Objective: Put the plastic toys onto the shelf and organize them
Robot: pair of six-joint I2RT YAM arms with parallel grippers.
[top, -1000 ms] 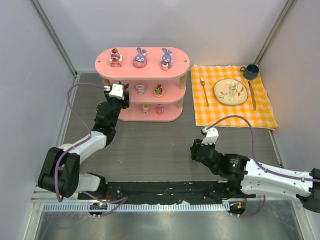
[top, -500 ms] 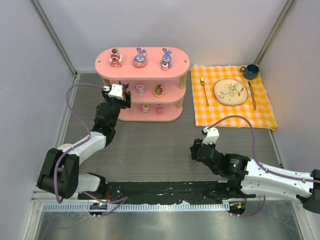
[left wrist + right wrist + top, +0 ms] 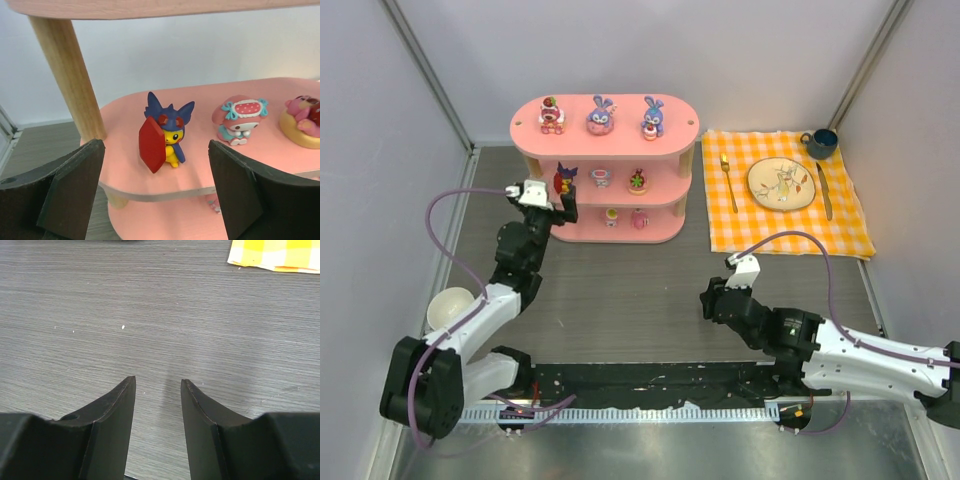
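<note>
Now the left pincer (image 3: 156, 192) hangs spread at six o'clock of the red-yellow-purple toy (image 3: 164, 131), freeing it upright on the shelf (image 3: 210, 165), while the right pincer (image 3: 158, 390) idles parted over the bench (image 3: 150, 305).

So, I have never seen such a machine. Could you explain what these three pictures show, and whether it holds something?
These are two robot arms bolted to a table, each ending in two jaws. One picture looks down from above. The other two come from small cameras on the wrists, so the dark shapes at the bottom are the jaws themselves.

The left gripper is open and empty, facing a red, yellow and purple toy that stands free on the middle board of the pink shelf. More toys stand on all three boards. The right gripper is also empty, above bare table.

On the right lies a checked cloth with plate, fork, knife and cup. A white bowl sits on the left.
</note>
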